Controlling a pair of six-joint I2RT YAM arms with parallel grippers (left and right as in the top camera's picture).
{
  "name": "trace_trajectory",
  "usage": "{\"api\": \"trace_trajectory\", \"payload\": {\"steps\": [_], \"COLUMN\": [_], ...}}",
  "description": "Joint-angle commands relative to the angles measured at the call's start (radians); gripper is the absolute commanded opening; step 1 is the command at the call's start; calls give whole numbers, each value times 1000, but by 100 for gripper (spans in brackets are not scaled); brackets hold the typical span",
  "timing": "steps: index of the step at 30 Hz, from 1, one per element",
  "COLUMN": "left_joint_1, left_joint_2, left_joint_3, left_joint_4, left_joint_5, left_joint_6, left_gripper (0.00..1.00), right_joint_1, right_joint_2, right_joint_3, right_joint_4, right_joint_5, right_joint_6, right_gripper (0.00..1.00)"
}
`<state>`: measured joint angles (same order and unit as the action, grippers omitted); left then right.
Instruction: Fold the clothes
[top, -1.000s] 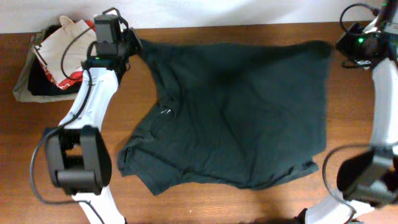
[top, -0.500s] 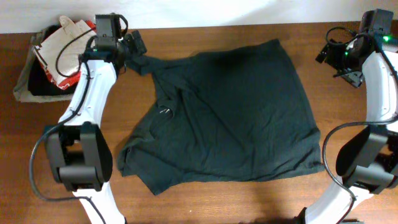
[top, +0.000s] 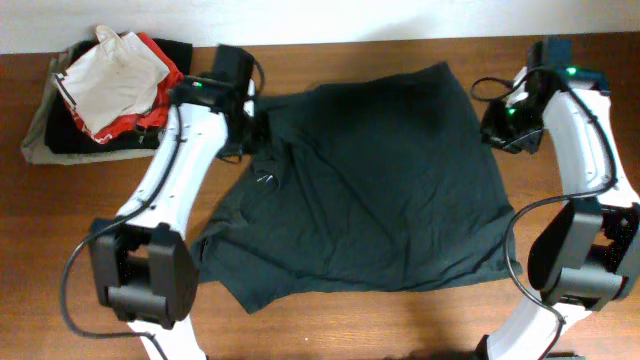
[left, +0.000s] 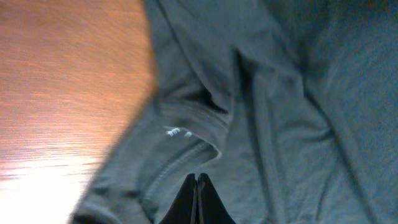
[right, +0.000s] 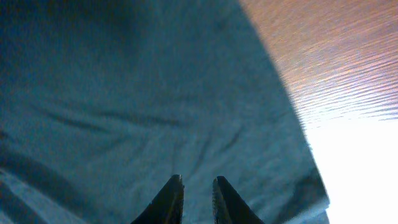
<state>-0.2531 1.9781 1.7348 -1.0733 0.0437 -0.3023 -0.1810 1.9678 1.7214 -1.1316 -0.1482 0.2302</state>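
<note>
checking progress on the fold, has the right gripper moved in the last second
Yes. The right gripper has come away from the table's far edge and leftward, over the dark shirt's right edge.

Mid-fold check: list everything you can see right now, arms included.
dark green fabric T-shirt: one, dark green, spread out across the table's middle
heap of loose clothes: one pile, white, red, black and olive, far left corner
brown wooden table: one, brown, under everything
left pincer: one, black, shut, above the shirt's collar
right pincer: one, black, slightly open, above the shirt's right edge
</note>
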Motion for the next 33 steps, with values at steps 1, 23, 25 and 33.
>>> {"api": "trace_trajectory", "payload": {"steps": [1, 23, 25, 33], "left_joint_1": [-60, 61, 98, 237], "left_joint_2": [88, 301, 301, 300], "left_joint_3": [-53, -53, -53, -51], "left_joint_4": [19, 165, 179, 198], "left_joint_5": [43, -186, -209, -232], "left_joint_6": [5, 5, 5, 5], "left_gripper": [1, 1, 1, 2], "right_joint_1": [18, 17, 17, 16], "right_joint_2": [-24, -14, -14, -14], "right_joint_3": [-89, -416, -416, -416], "right_joint_4": [47, 324, 324, 328], "right_joint_5": [-2, 105, 135, 209], "right_joint_6": [-9, 78, 92, 127], "right_gripper": [19, 4, 4, 4]}}
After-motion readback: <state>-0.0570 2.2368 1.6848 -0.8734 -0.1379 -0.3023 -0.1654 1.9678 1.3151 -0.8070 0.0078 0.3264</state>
